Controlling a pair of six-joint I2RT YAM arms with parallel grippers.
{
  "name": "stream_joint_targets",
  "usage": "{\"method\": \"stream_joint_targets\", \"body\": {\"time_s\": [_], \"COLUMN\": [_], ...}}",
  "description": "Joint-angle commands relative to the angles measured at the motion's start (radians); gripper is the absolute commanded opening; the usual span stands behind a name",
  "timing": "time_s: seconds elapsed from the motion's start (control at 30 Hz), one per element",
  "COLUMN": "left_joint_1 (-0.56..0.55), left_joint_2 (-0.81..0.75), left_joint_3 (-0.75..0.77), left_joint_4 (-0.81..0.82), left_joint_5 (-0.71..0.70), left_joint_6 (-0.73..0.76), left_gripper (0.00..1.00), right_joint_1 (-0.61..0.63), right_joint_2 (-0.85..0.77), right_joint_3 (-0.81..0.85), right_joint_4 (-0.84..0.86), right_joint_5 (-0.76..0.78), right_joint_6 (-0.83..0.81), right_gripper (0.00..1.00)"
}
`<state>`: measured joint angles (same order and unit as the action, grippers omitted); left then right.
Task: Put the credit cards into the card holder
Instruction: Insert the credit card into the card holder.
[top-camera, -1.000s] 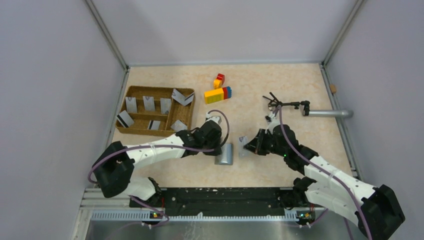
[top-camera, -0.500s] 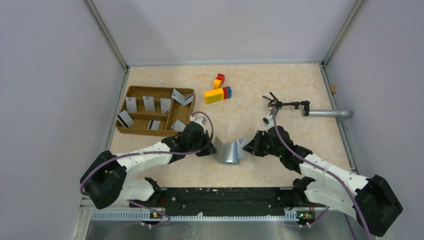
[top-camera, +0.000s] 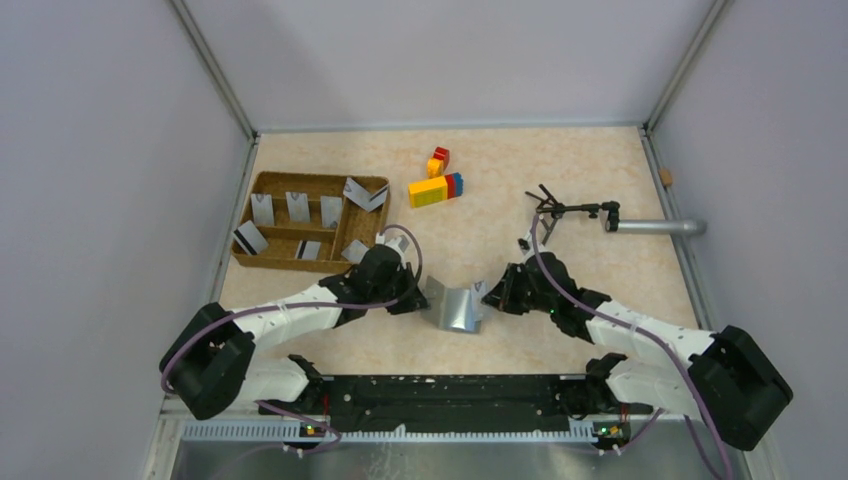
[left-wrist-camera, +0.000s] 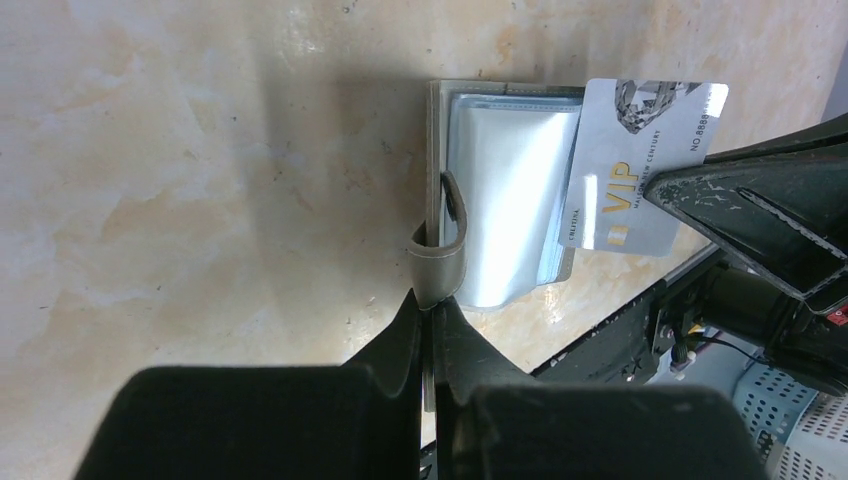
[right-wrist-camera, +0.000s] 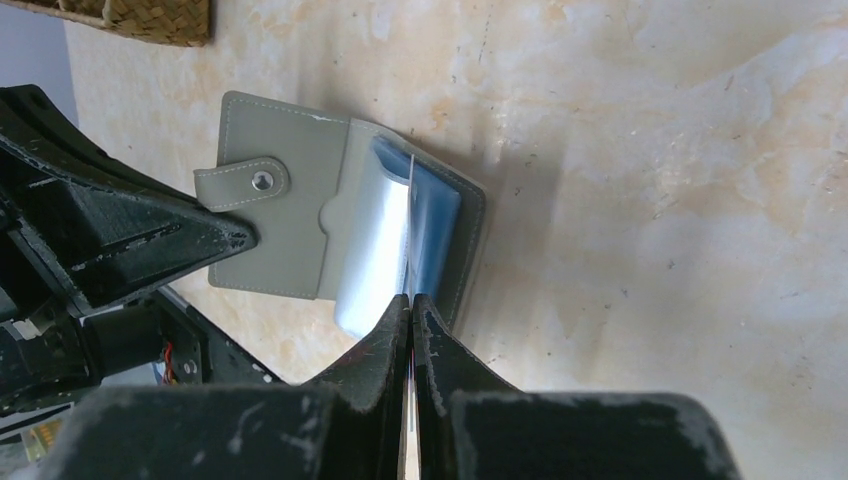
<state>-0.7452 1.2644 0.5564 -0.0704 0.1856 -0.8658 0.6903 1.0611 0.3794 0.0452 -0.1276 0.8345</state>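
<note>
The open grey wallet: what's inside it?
Shiny grey-blue sleeves inside the card holder, with a silver card in the right gripper at their edge. Whether any cards sit within cannot be seen.

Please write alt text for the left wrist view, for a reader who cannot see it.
The left fingers pinch the strap of the open grey card holder on a beige marbled table. The right fingers hold a silver VIP credit card against its clear sleeves.
</note>
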Motion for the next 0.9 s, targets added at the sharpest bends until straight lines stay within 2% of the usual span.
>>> {"method": "stream_joint_targets", "body": {"time_s": [0.0, 0.17, 0.47, 0.87], "left_joint_1": [0.014, 0.026, 0.039, 0.041], "left_joint_2": [-0.022, -0.020, -0.016, 0.007], "left_joint_3": [-0.025, -0.040, -0.058, -0.068], "left_joint_4": [0.034, 0.032, 0.022, 0.051], "left_joint_5": [0.017, 0.010, 0.000, 0.029], "left_joint_6": [0.014, 0.015, 0.026, 0.022], "left_gripper": [0.00, 0.00, 0.00, 0.00], "right_joint_1": [0.024, 0.030, 0.032, 0.036], "right_joint_2": [0.037, 0.033, -0.075, 0.016], "right_joint_3": [-0.001, -0.014, -0.042, -0.055], "right_joint_4": [0.078, 0.073, 0.018, 0.146], "right_joint_5": [0.012, 0.070, 0.151, 0.059], "right_joint_6": [0.020, 0.051, 0.077, 0.094], "right_gripper": [0.00, 0.00, 0.00, 0.00]}}
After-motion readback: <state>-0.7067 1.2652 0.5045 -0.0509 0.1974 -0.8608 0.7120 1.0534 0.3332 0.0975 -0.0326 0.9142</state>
